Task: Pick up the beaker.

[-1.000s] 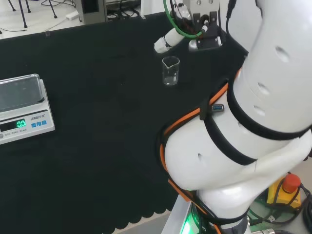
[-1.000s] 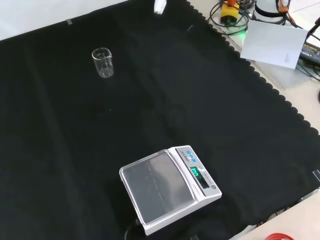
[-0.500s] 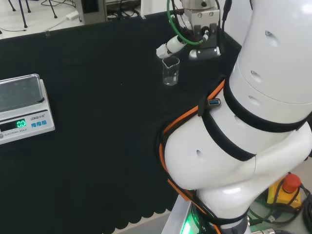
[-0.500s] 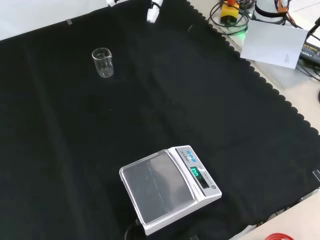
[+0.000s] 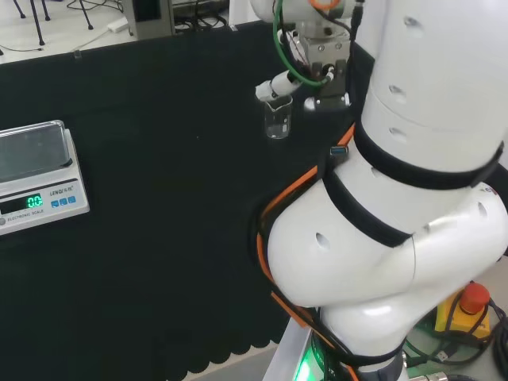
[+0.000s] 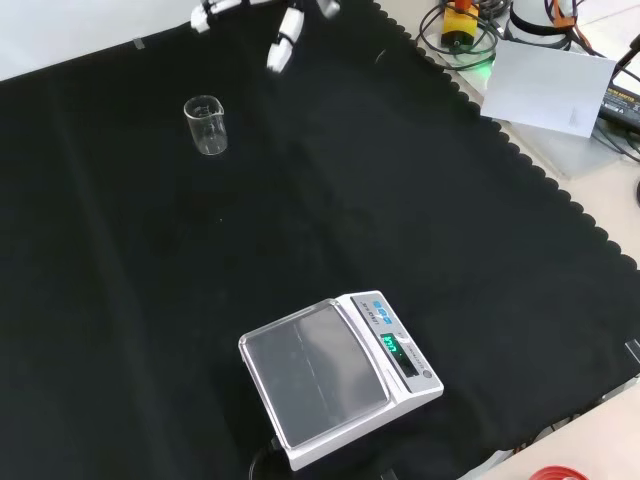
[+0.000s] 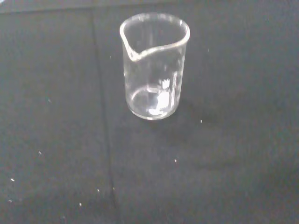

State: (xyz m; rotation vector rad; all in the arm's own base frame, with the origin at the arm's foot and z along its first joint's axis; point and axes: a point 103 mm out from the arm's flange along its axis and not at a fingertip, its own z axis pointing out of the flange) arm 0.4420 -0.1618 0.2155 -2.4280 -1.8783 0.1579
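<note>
Hand [image 6: 283, 40] hangs at the far edge of the front view, fingers straight and spread, holding nothing; it is near the beaker [image 6: 205, 125] but apart from it. Task status: grasp not yet made, lift not begun; approach looks partly done. Front view, left to right: one clear glass beaker, upright and apparently empty, at far left on the black-clothed bench [image 6: 450, 200]; one electronic scale [image 6: 335, 375], near centre, well apart from it. Count: one beaker, one scale.

Clear beaker [image 6: 205, 125] upright on black cloth [image 6: 400, 180], straight white fingers [image 6: 279, 50] apart above, scale [image 6: 335, 375] nearer
</note>
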